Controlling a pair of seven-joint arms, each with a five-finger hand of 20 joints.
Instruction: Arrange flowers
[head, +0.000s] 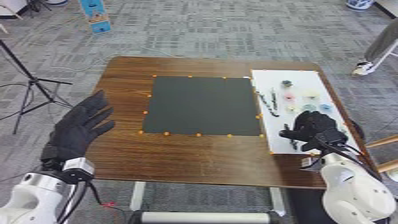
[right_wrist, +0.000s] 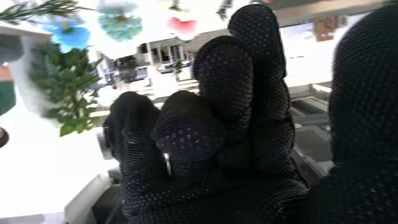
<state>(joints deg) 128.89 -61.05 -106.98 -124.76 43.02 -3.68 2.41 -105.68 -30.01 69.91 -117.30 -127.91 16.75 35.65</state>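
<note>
Empty and loosely bent, the right hand hangs over a white sheet — flowers and green sprigs lie just beyond. The left hand, fingers spread, is at the table's left edge — a blue sign's markings are too small to read.

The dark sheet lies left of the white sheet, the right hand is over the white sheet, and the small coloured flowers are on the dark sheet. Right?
Not quite: the head view shows the small coloured flowers on the white sheet. The dark sheet does lie left of it, and the right hand is over the white sheet.
</note>
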